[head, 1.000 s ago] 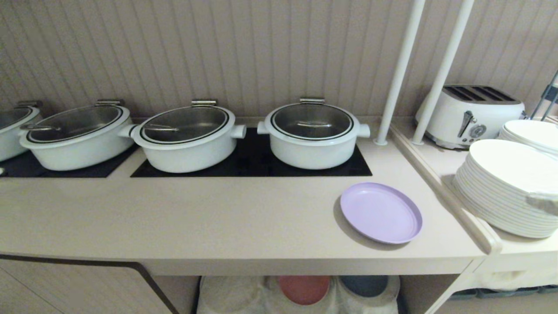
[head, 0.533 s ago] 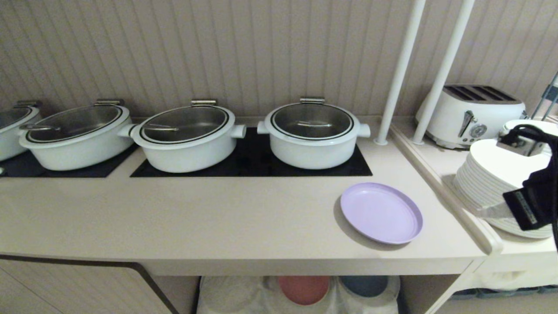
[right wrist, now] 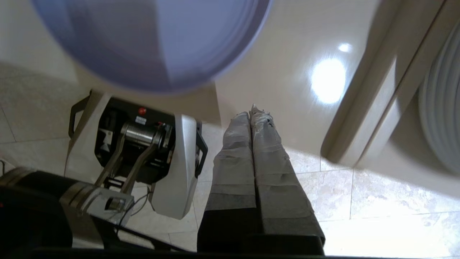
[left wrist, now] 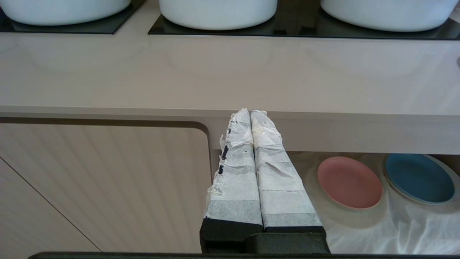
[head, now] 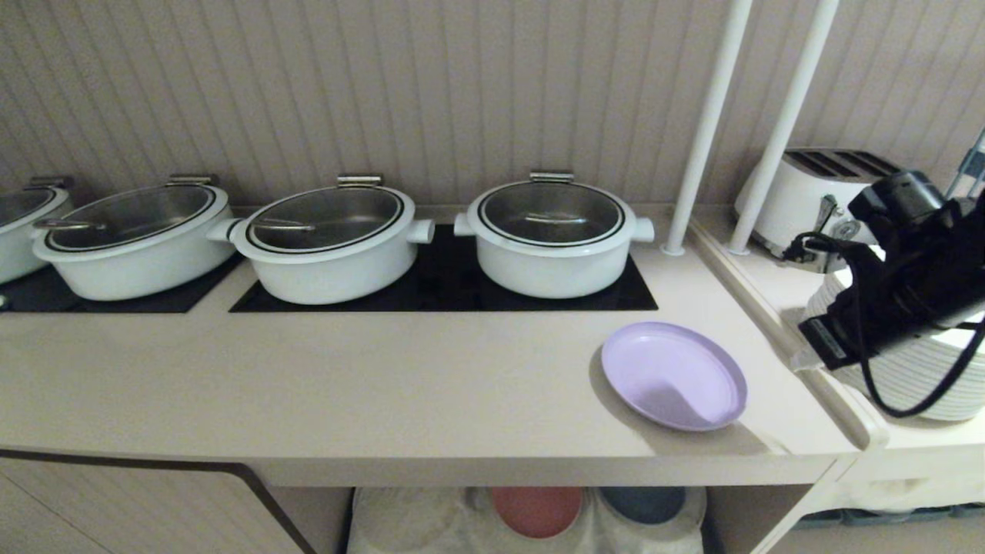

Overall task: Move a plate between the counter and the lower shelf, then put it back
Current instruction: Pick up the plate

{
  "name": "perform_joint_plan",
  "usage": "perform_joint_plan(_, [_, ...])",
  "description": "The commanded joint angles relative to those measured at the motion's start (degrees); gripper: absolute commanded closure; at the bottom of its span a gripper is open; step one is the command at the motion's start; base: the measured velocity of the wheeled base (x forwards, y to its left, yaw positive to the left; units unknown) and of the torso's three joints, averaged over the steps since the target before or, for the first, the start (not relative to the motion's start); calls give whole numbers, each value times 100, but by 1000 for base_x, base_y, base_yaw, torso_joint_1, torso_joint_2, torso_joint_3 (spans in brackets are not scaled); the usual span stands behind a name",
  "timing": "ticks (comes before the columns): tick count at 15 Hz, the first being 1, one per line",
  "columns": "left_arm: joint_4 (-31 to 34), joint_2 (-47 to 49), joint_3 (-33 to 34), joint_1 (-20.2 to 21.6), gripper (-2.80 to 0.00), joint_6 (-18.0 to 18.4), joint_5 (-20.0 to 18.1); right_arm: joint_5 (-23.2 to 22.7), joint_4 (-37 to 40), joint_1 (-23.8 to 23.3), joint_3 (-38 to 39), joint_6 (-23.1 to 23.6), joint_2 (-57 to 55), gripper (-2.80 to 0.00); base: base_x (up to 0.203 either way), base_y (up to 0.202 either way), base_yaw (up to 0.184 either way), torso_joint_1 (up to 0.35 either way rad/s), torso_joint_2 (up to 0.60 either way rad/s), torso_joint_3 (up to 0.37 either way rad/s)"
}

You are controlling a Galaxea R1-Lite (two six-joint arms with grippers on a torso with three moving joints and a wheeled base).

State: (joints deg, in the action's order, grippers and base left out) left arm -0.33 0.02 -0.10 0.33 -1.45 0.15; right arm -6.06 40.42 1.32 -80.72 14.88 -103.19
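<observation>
The plate (head: 673, 375) lies on the counter (head: 346, 369), just beyond the right gripper's (right wrist: 252, 110) closed, empty fingers.

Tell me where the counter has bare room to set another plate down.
The counter is bare along its front strip, from the left end to the lavender plate. The back is crowded with white pots on black hob panels.
</observation>
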Motion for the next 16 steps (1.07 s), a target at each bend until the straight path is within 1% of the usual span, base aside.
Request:
perform_joint_plan(1, [-2,6,1,2,0,-4,3,-9,22,2,-448,-1,-623,0,0,0,0,0,0,0])
perform_joint_plan(4, [-2,6,1,2,0,-4,3,-18,-5,0,-859,-12,-936,0,0,0,0,0,0,0])
perform_joint_plan(8, [-2,6,1,2,0,-4,3,-12,45,0,-1086,-24,-1077,0,0,0,0,0,0,0])
perform_joint_plan(9, [-2,6,1,2,0,-4,3,-18,86,8,-1095,-37,-1063,-226,0,0,0,0,0,0])
perform_joint_plan(10, [-2,6,1,2,0,-4,3,-18,86,9,-1113,-28,-1071,-280,0,0,0,0,0,0])
perform_joint_plan(16, [-2,6,1,2,0,-4,3,9,1,9,-1130,32,-1104,-280,0,0,0,0,0,0])
